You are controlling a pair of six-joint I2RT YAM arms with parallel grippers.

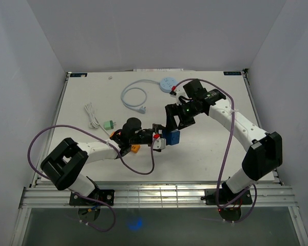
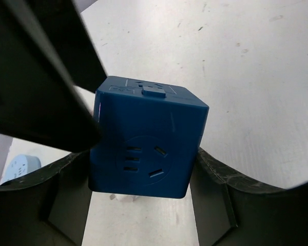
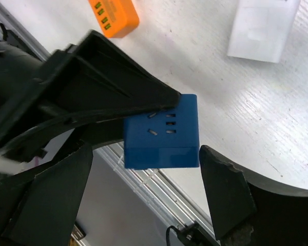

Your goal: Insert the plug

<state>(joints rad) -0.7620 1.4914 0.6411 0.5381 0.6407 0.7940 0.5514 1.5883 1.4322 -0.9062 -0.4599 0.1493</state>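
A blue cube socket [image 1: 172, 138] is held well above the table at the centre. My left gripper [image 1: 162, 138] is shut on it; in the left wrist view the cube [image 2: 149, 138] sits tight between both pads [image 2: 215, 189], its slotted face toward the camera. My right gripper [image 1: 176, 123] is open right behind the cube. In the right wrist view its fingers [image 3: 226, 195] straddle the cube [image 3: 161, 133] with a gap on the left side only. The white plug [image 1: 143, 109] lies loose on the table at the end of a looped white cord.
The cord runs to a round light-blue power strip [image 1: 168, 83] at the back, also in the left wrist view [image 2: 20, 166]. A green adapter [image 1: 109, 124] with a white cable lies at the left. An orange adapter [image 1: 135, 148] and a white block [image 3: 264, 28] lie near the cube.
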